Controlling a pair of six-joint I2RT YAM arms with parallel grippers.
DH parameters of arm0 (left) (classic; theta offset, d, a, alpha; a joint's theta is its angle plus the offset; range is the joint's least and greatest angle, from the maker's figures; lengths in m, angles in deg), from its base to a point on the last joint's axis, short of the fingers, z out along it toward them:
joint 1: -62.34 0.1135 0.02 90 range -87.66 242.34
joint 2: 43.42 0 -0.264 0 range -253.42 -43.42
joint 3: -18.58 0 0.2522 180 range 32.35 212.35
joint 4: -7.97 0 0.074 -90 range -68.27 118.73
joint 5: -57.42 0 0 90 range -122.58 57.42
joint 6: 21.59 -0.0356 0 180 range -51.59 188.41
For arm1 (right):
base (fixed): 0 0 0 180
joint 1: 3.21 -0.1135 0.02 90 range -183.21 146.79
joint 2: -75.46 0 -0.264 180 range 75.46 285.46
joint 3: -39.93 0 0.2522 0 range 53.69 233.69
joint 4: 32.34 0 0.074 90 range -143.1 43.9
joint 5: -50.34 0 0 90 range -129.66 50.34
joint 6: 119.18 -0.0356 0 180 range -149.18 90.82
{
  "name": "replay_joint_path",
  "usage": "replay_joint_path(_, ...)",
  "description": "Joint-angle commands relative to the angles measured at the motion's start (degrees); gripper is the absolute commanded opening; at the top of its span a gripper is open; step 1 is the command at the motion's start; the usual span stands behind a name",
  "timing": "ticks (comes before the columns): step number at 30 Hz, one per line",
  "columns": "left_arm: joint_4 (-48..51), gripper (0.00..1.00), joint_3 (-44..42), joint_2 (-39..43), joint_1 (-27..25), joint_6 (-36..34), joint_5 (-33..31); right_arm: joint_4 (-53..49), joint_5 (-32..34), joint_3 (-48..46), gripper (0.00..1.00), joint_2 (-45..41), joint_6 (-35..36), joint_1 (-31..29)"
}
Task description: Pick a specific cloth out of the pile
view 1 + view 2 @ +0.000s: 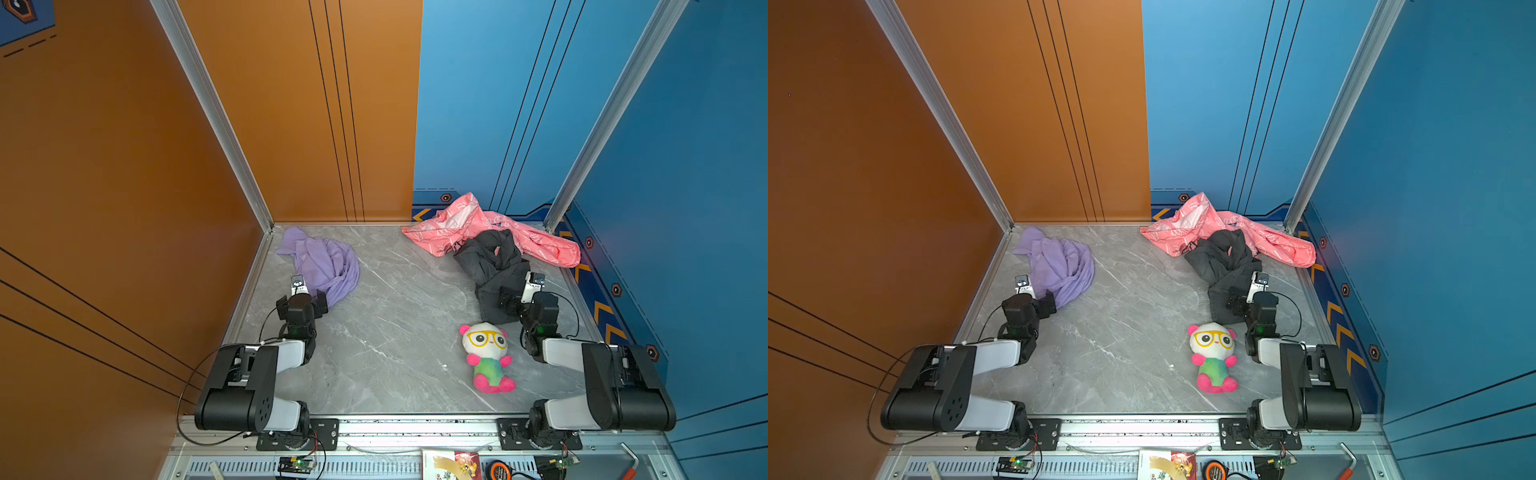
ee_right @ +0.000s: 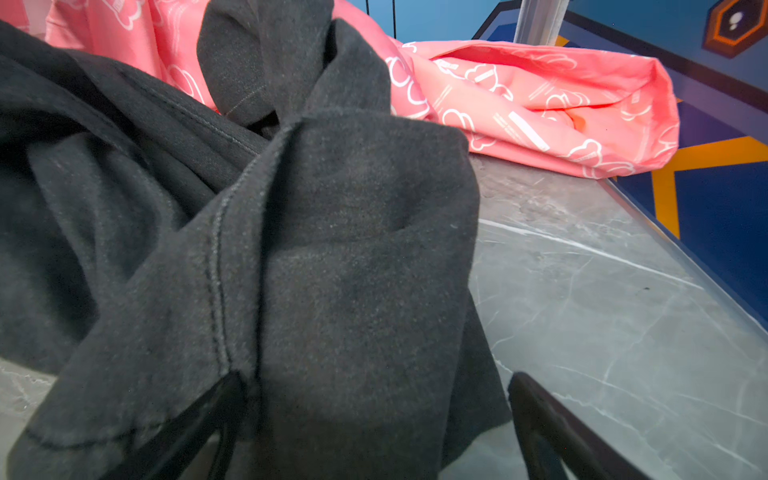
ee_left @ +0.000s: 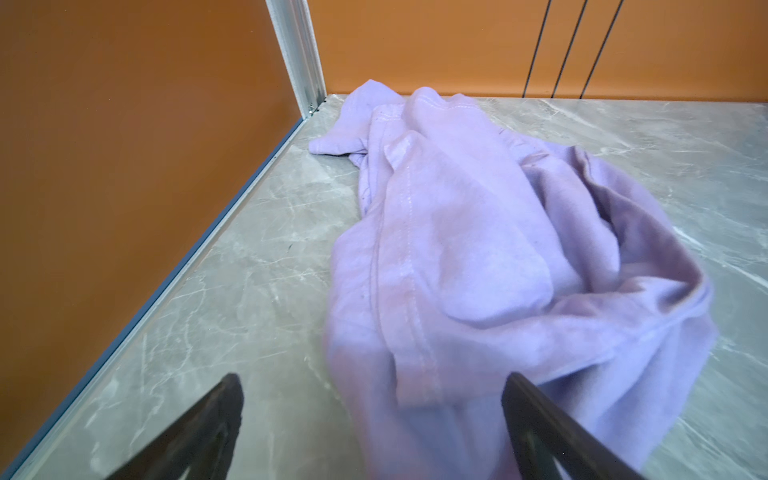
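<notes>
As both gape wide, left gripper (image 3: 372,380) straddles the cloth (image 3: 457,249), right gripper (image 2: 376,380) the black garment (image 2: 332,228).

The lilac cloth (image 3: 457,249) looked soft, matt, fleecy, seams stitched; black garment (image 2: 332,249) matt knit; pink cloth (image 2: 540,104) smoother, slight sheen; tabletop (image 1: 395,332) polished marble-look; corner post (image 3: 297,50) metal.

Stereo pair overhead, one close camera on each wrist.
Both top views look steeply down from above the arm bases at 6 o'clock, sharing nearly the whole counter (image 1: 395,332), offset slightly sideways. The left wrist view sits low and near, facing the lilac cloth (image 3: 478,257) toward 11 o'clock. The right wrist view, nearer still, faces the garment pile (image 2: 332,249) toward 1 o'clock. Both top views show both heaps too.
</notes>
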Motion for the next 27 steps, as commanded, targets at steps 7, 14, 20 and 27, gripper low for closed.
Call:
replay_joint_path(7,-10.3,0.98,-0.3,-5.8,-0.5,-1.0,2.3,9.2,-5.2,0.2,1.0,5.0,3.0,0.0)
replay_joint_path(14,-10.3,0.98,0.0,-5.9,-1.1,-1.4,1.1,7.6,-3.8,0.7,1.0,4.7,3.9,-0.9)
replay_joint_path(20,-10.3,0.98,0.0,-6.0,-1.4,-1.6,0.8,6.8,-2.5,1.0,1.0,4.6,4.6,-2.0)
replay_joint_path(27,-10.3,0.98,0.2,-6.0,-1.7,-2.1,0.4,6.8,-2.3,1.0,1.0,4.6,4.4,-1.9)
